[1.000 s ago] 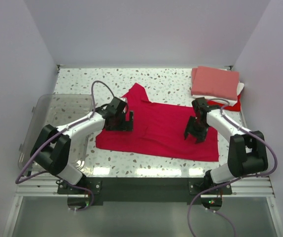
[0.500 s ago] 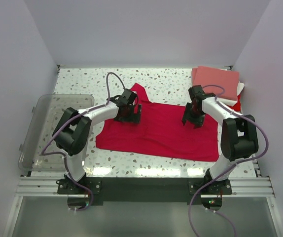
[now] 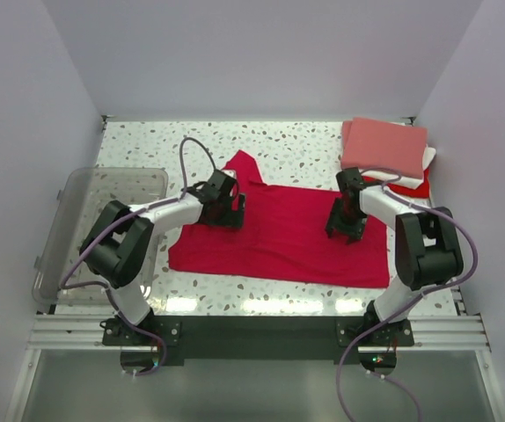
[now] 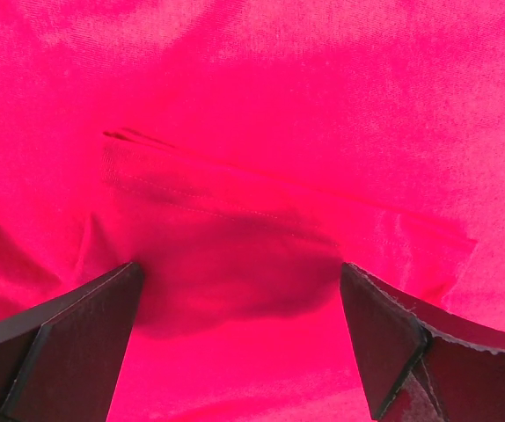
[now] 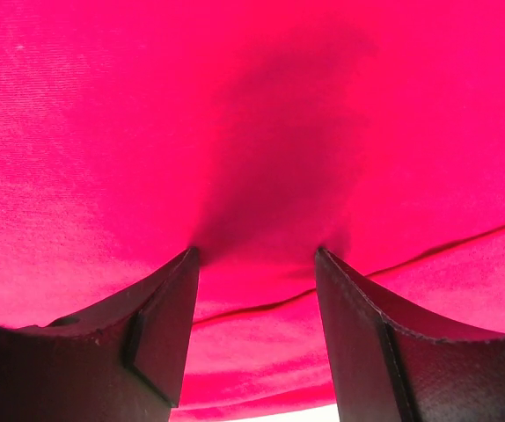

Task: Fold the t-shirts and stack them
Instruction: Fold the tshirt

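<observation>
Crimson t-shirt (image 3: 279, 237): lying flat mid-bench, one sleeve poking toward 11 o'clock; partly folded, one side turned in over the body, and it lies ready for a grip along its far edge
Left tool (image 3: 226, 211): fingers apart, tips down on the cloth at the shirt's 10 o'clock; straddles a hem ridge, likely to pinch it
Right tool (image 3: 345, 224): fingers apart at the shirt's 2 o'clock, cloth puckering between them; a matching grip for a level fold, I judge
Clear bin (image 3: 76, 189): bench's 9 o'clock, beside the shirt
Folded stack: salmon-pink shirt (image 3: 384, 145) on top, white shirt (image 3: 428, 156) and red shirt (image 3: 415, 186) showing beneath; at 1 o'clock, parked away from the working area
</observation>
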`<state>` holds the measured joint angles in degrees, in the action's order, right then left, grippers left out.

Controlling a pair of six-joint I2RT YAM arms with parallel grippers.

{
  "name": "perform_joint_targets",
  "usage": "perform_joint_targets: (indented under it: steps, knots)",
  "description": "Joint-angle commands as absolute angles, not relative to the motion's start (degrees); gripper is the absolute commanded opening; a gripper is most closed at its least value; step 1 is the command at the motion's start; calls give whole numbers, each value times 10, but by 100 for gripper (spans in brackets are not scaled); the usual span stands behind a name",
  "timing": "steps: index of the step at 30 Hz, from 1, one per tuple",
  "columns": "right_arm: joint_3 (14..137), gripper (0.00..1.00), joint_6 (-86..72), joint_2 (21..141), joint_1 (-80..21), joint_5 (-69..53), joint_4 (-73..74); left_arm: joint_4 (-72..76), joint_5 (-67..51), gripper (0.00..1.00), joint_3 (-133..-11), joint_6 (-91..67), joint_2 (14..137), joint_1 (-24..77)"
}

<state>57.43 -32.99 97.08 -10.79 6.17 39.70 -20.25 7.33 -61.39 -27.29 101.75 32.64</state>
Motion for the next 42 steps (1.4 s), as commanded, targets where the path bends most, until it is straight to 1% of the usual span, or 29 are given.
perform_joint_targets:
  steps: [1, 9, 13, 16, 21, 30, 34, 37, 42]
  knots:
    - [530, 59, -358, 955, -105, 46, 401, -219, 72, 100, -576, -276, 998, 323]
    - [484, 59, -367, 882, -105, 37, 431, -218, 53, 100, -537, -294, 957, 326]
    - [492, 59, -367, 849, -105, 33, 453, -235, 54, 100, -568, -291, 950, 326]
    - [532, 59, -359, 836, -105, 29, 474, -258, 55, 100, -626, -286, 956, 326]
    - [633, 60, -333, 837, -100, 68, 508, -278, 46, 100, -742, -282, 995, 325]
    - [705, 60, -277, 897, 8, 55, 484, -313, 42, 100, -913, -282, 1112, 314]
    - [725, 60, -263, 936, 76, 44, 462, -330, 43, 100, -986, -293, 1168, 294]
    - [734, 58, -256, 964, 105, 39, 441, -342, 54, 98, -1042, -302, 1215, 285]
    - [750, 51, -247, 998, 134, 40, 425, -365, 70, 96, -1147, -314, 1292, 279]
